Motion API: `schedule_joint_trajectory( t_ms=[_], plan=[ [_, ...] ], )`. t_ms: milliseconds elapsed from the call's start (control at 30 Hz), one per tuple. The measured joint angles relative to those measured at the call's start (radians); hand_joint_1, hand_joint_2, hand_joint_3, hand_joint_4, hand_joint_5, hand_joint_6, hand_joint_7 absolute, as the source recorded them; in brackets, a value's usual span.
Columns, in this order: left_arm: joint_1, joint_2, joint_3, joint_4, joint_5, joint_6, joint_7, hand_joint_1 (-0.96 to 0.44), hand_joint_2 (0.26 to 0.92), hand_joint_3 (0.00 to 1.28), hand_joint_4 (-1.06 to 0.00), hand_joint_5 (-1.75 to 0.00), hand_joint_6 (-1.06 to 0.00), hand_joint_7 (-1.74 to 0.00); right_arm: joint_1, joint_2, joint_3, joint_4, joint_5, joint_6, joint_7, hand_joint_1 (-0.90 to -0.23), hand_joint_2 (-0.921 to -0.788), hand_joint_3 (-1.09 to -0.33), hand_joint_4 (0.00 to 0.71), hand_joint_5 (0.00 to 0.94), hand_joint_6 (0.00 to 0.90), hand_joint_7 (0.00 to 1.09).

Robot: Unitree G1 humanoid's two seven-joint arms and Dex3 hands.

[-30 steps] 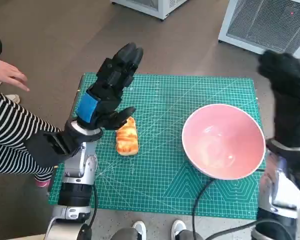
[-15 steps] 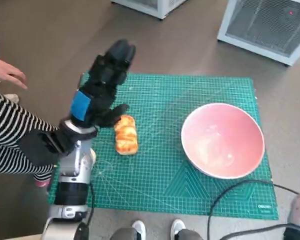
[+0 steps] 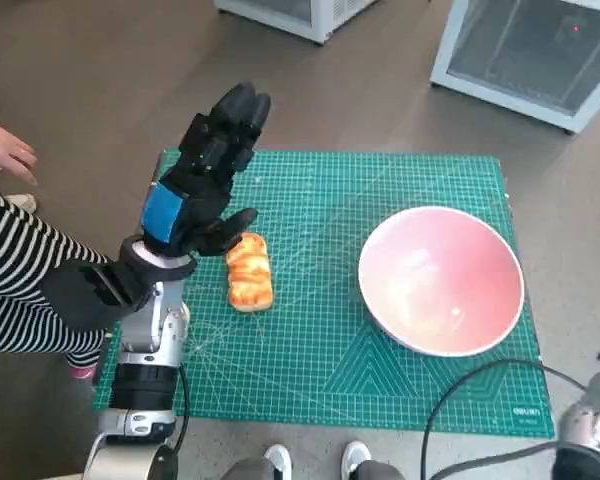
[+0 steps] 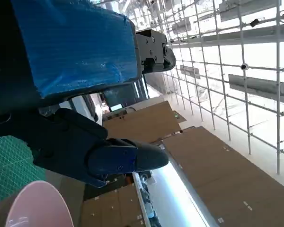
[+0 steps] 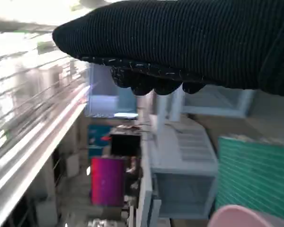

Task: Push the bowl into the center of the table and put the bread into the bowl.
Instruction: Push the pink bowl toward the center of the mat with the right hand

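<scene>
left robot hand (image 3: pixel 205 180): open, raised beside bread (image 3: pixel 250 271)
right robot hand (image 5: pixel 180 42): state unclear
bowl (image 3: pixel 441 280): right on tabletop (image 3: pixel 320 370)

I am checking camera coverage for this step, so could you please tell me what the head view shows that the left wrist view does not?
Only the head view shows the bread lying on the green mat beside the left hand, the whole pink bowl toward the mat's right side, and a person's striped trouser leg. Only the left wrist view shows windows and ceiling structure beyond the hand. Both share the left hand with its blue tape, holding nothing, a part of the bowl and a corner of the mat.
</scene>
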Motion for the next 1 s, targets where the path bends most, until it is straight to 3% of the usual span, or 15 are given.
schedule_joint_trajectory(
  t_ms=[233,333,533,1000],
  plan=[
    [-0.014,0.004,0.001,0.001,-0.002,-0.002,-0.011,-0.64,0.921,0.35,-0.05,-0.02,0.0,-0.37,-0.07,0.037,0.044,0.132,-0.038,0.002,-0.034,-0.55,-0.921,-0.778,0.086,0.012,0.06,0.38],
    [-0.014,0.008,0.001,0.001,-0.002,-0.002,-0.016,-0.64,0.921,0.34,-0.05,-0.02,0.0,-0.37,-0.094,0.047,0.068,0.17,-0.063,0.012,-0.044,-0.555,-0.921,-0.787,0.09,0.012,0.061,0.37],
    [-0.014,0.021,0.004,0.001,-0.002,-0.002,-0.022,-0.65,0.921,0.33,-0.05,-0.02,0.0,-0.4,-0.138,0.059,0.103,0.224,-0.084,0.056,-0.044,-0.582,-0.921,-0.796,0.092,0.01,0.06,0.36],
    [0.027,0.055,0.025,-0.048,-0.004,0.003,-0.024,-0.65,0.921,0.3,-0.06,-0.02,0.0,-0.39,-0.222,0.129,0.124,0.249,-0.083,0.146,-0.02,-0.601,-0.921,-0.796,0.093,0.005,0.066,0.35]
  ],
)
